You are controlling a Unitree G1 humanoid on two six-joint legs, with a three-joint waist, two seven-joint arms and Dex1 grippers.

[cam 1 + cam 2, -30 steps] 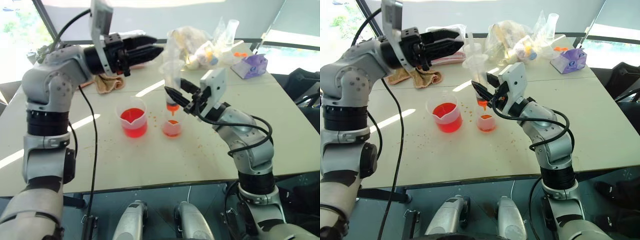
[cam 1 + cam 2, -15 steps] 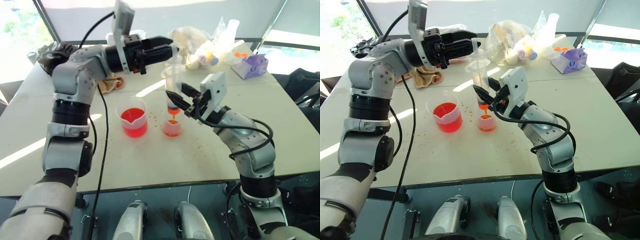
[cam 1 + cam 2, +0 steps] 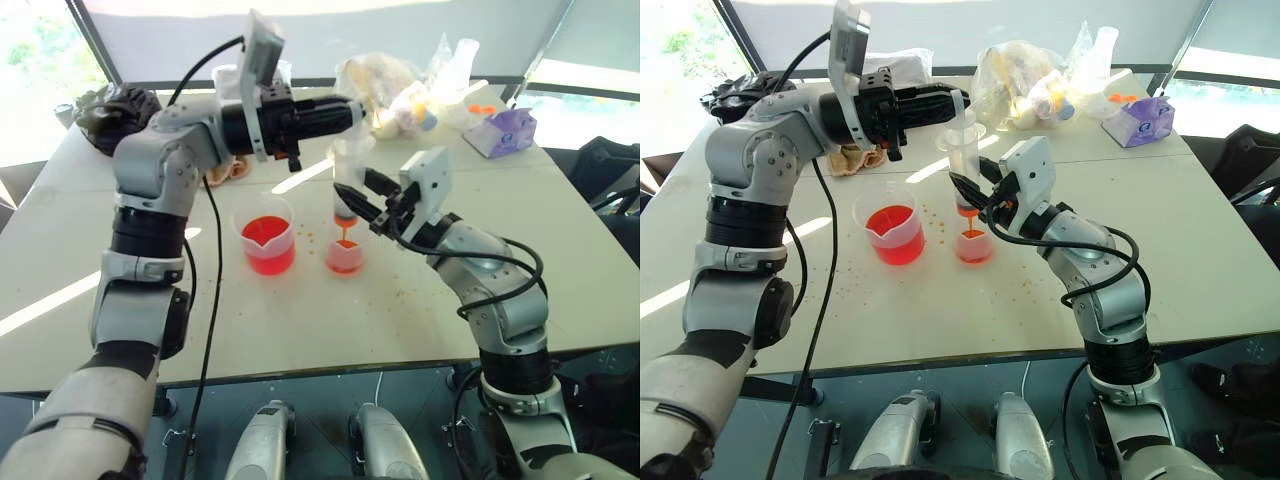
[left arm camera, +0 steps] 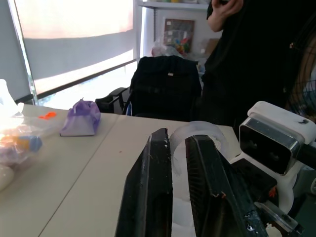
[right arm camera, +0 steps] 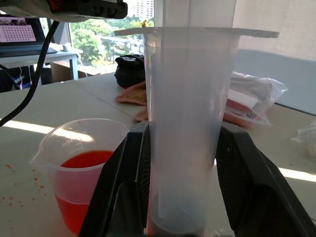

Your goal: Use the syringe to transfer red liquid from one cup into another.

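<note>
Step in hand: discharge into the narrower cup (image 3: 343, 257).

- Right gripper (image 3: 352, 193): clamped on the barrel of the syringe (image 5: 190, 123), held upright, orange-red nozzle down, directly above the narrower cup. Thin red thread visible between nozzle and cup.
- Left gripper (image 3: 352, 111): level, reaching across to the top of the syringe. Fingers (image 4: 150, 197) drawn almost together, with a strip of clear plastic between them, judged to be the plunger (image 5: 197, 12); firmness of grip cannot be confirmed.
- Red liquid (image 3: 268, 258): mostly in the spouted beaker (image 3: 266, 232), just beside the narrower cup on its left; a shallow layer already in the narrower cup.

Next move: press the plunger straight down along the barrel axis. Keep the barrel vertical and the nozzle inside the cup rim. Avoid side load from the left arm, which would likely swing the nozzle off the cup or tip the light cup.

Surroundings on the table (image 3: 300, 320):
- Orange-red specks scattered around both vessels.
- Tan cloth (image 3: 855, 158) behind the left arm.
- Clear bag of supplies (image 3: 395, 85) and purple tissue pack (image 3: 508, 130) at the far side, well apart from the work.
- Person in dark clothing (image 4: 247, 49) and black chair (image 4: 165, 89) beyond the table.

Nothing between nozzle and cup. Beaker close enough for a knock.
</note>
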